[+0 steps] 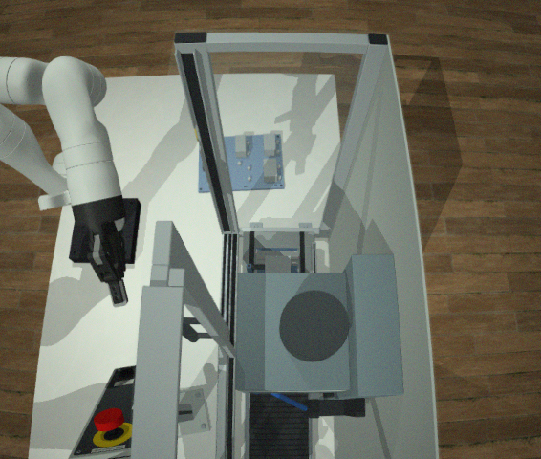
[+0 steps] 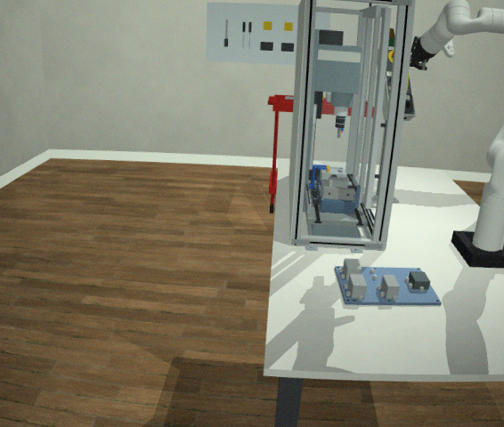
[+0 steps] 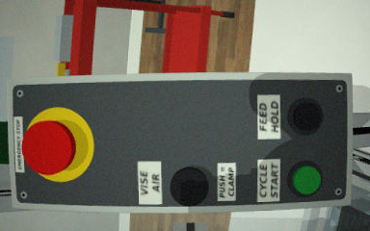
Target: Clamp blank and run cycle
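My gripper is shut and empty. It hangs high above the table beside the control column, pointing at the control panel. In the exterior view the gripper is level with the top of the guard. The wrist view faces the panel: the black VISE AIR knob, the green CYCLE START button, and a red emergency stop. The blue plate holds three light blanks and the dark setting master, all upright. The vise stands inside the guard; grey metal sits on top of it, and I cannot tell jaws from blank.
A black FEED HOLD button sits above CYCLE START. The machine head covers most of the vise from above. A red stand is behind the guard. The arm's black base is at the table's right side.
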